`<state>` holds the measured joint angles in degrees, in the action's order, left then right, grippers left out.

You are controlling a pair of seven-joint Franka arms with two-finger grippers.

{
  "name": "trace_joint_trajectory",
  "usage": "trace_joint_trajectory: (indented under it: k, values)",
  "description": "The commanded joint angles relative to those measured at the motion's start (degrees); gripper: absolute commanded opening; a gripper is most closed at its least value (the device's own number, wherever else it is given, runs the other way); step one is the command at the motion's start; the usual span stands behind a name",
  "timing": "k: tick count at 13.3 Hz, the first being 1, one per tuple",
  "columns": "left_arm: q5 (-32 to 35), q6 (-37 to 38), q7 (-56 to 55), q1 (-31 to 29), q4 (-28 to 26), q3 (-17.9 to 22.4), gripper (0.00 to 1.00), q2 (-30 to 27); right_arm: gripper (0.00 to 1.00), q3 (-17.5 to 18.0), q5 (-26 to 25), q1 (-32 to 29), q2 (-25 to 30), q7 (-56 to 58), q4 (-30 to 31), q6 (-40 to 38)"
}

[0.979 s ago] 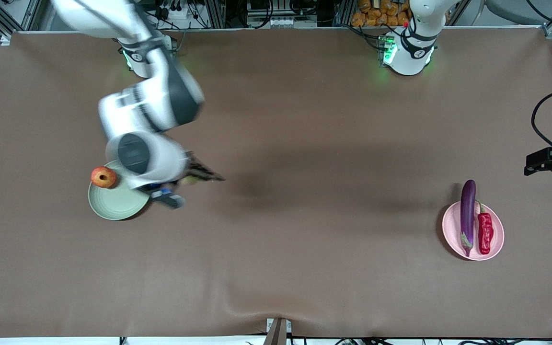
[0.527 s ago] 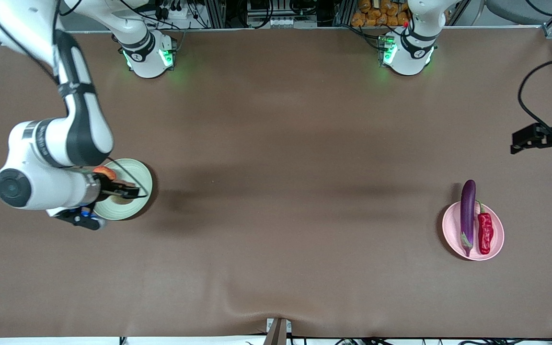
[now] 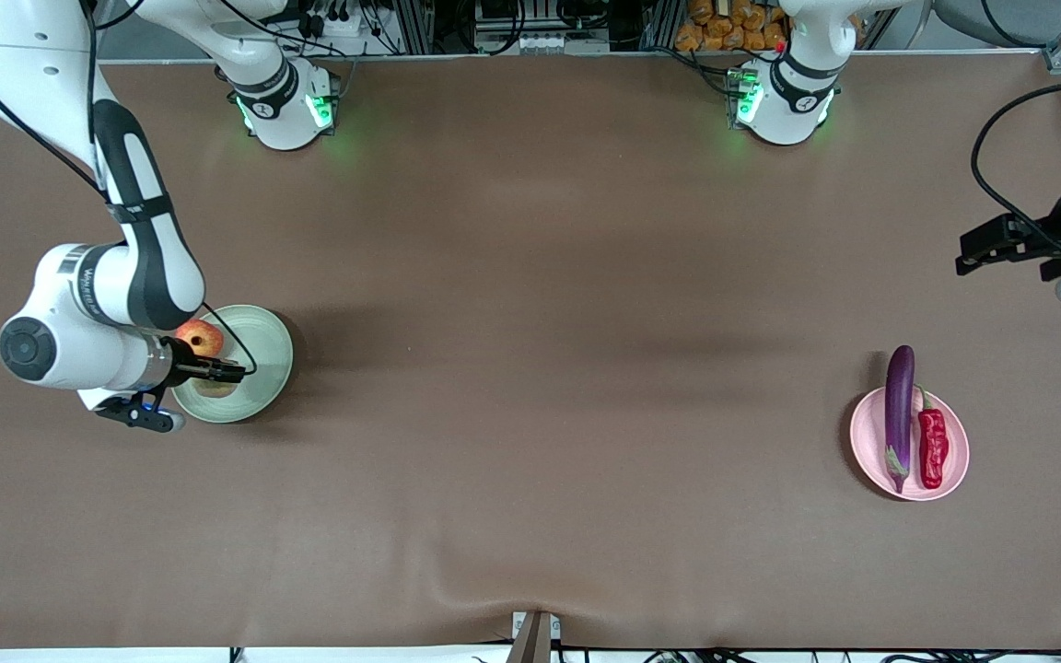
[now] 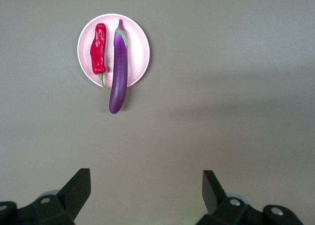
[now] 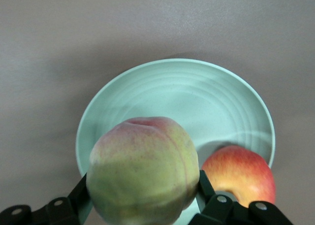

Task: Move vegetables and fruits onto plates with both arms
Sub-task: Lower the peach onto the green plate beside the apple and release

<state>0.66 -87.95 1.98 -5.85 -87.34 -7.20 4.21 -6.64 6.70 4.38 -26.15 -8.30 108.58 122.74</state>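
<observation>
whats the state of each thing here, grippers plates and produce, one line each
right gripper: shut on peach, over green plate
peach: held, not yet released
apple: on green plate
eggplant: across pink plate, tip overhanging
chili pepper: on pink plate
left gripper: open, empty, moving

Apple (image 3: pixel 201 339) on one plate (image 3: pixel 263 350) under the held peach (image 5: pixel 142 170); eggplant (image 3: pixel 899 414) beside chili (image 3: pixel 932 447) on the other plate (image 3: pixel 954 460).

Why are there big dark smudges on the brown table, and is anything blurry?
Front view: the soft dark patches on the table look like the arms' shadows; nothing is smeared. Right wrist view: the peach in the right claw looms large over the green plate, slightly soft.
</observation>
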Motion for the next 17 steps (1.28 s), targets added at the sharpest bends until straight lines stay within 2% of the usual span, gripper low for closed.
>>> trace_joint_trajectory:
  k: [1,2,3,4,5,6,11,13,17]
  values:
    - [-0.9,-0.9,-2.6,5.1,-5.1,4.8,1.0,-4.5,0.0,1.5,-1.0,-0.9,2.3,0.5,4.6,3.3]
    - [-1.0,-0.9,-3.8,5.8,-6.5,5.0,1.0,-5.5,0.05,1.5,-0.9,-0.8,2.0,0.4,4.6,3.5]
    - [-1.0,-0.9,-5.6,6.5,-7.9,5.0,1.0,-6.6,0.2,1.5,-0.9,-0.6,1.5,0.0,4.5,3.6]
    - [-0.9,-0.9,-7.2,7.1,-9.4,5.0,1.0,-7.9,0.59,1.5,-0.6,-0.5,1.1,-0.2,4.5,3.6]
    - [-0.9,-0.9,-7.9,7.5,-10.7,5.0,1.0,-8.9,0.9,1.5,-0.4,-0.4,0.8,-0.3,4.5,3.8]
    - [-0.9,-0.9,-8.0,7.7,-11.0,5.0,1.0,-9.3,1.0,1.5,-0.3,-0.6,0.7,-0.5,4.5,3.7]
    - [-0.9,-0.7,-8.3,7.6,-13.6,5.0,1.0,-12.5,1.0,1.6,-0.3,-0.4,1.4,-0.8,1.9,2.0]
    - [-1.0,-0.5,-8.6,7.6,-14.4,4.9,1.0,-13.5,1.0,1.6,-0.3,-0.5,1.5,-0.8,-4.3,-5.1]
    - [-0.9,1.4,-8.7,7.5,-14.4,4.5,1.0,-15.0,1.0,1.6,-0.9,-1.3,1.5,-0.4,-21.8,-22.9]
